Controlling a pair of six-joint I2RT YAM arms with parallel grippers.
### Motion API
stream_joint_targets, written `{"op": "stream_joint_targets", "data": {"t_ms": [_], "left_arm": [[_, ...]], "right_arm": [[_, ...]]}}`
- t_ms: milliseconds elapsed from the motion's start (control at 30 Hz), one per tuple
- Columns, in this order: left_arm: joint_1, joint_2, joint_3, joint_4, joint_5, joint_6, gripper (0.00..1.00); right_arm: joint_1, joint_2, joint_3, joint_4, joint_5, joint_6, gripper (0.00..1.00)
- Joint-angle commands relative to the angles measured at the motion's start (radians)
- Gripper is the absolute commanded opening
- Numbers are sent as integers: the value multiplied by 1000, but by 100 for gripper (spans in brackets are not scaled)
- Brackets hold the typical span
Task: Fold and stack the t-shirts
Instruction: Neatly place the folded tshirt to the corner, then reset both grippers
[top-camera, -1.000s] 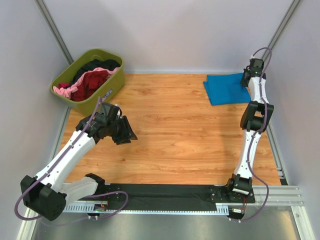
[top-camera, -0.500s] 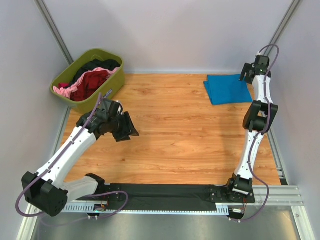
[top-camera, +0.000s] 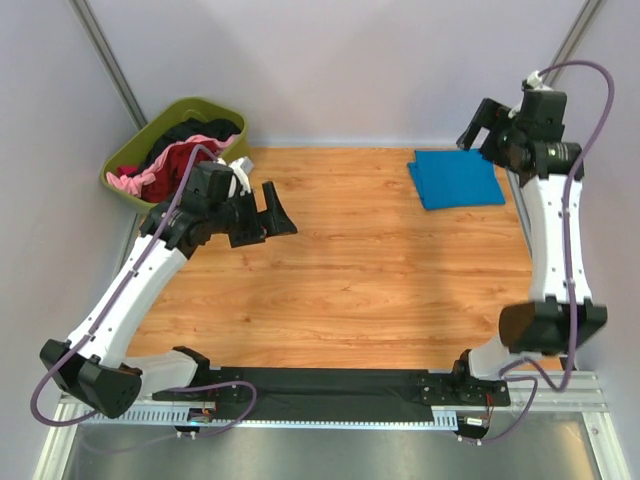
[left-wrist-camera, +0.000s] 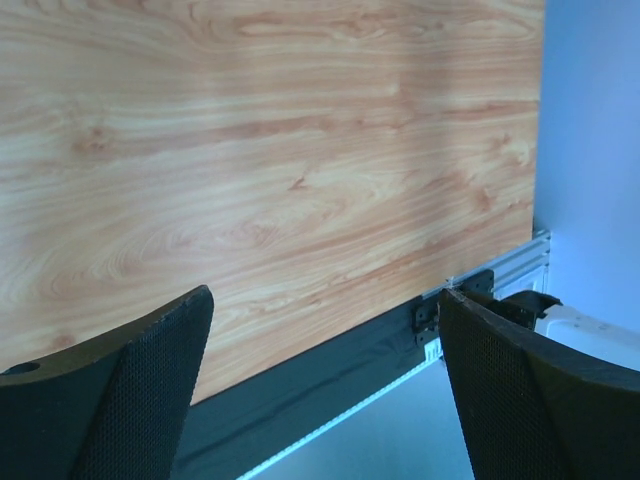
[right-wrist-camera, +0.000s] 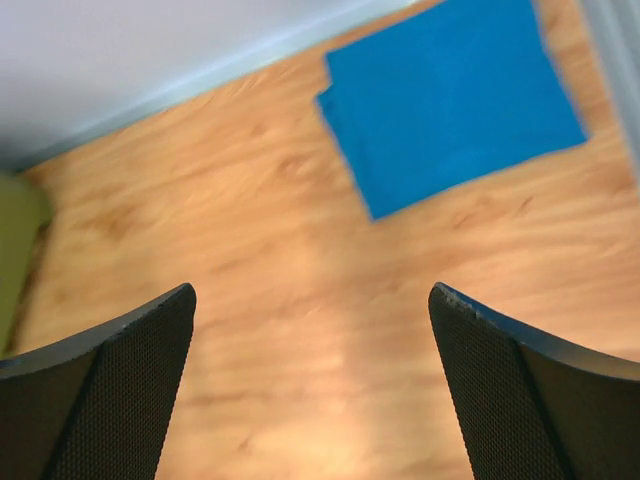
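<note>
Left claw (top-camera: 273, 213) and right claw (top-camera: 480, 124) both hang released and empty, with the folded blue t-shirt (top-camera: 456, 178) on the counter (top-camera: 360, 260) just ahead of the right claw.

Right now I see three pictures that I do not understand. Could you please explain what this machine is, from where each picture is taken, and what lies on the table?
These are two robot arms fixed at the near edge of a wooden table. The wide picture looks from above and behind them: left arm on the left, right arm on the right. The other two come from cameras on the wrists; the dark shapes at the bottom are each arm's jaws. Both pairs stand open and hold nothing. A folded blue t-shirt lies at the far right. An olive tub at the far left holds red, pink and black clothes.
</note>
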Motion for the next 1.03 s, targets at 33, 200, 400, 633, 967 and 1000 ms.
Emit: {"op": "stream_joint_targets", "data": {"t_ms": [33,200,400,633,967,1000], "left_arm": [[-7,-108,10,58,6,58,100],[-7,-116,83,-13,90,43,99],[-7,-219,54,44,82,6,99],[-7,-338,-1,110,61,-35,99],[-7,-351,3,76,45,-20,100],[-7,-351,7,70,38,-12,99]], "right_arm": [[28,-225,-241,-128,-148,139,100],[37,-457,-390,-214,-302,182,100],[37,-621,-446,-237,-435,211,100],[37,-709,-467,-255,-494,249,100],[37,-738,-498,-250,-489,245,100],[38,-739,-498,-244,-486,248,100]]}}
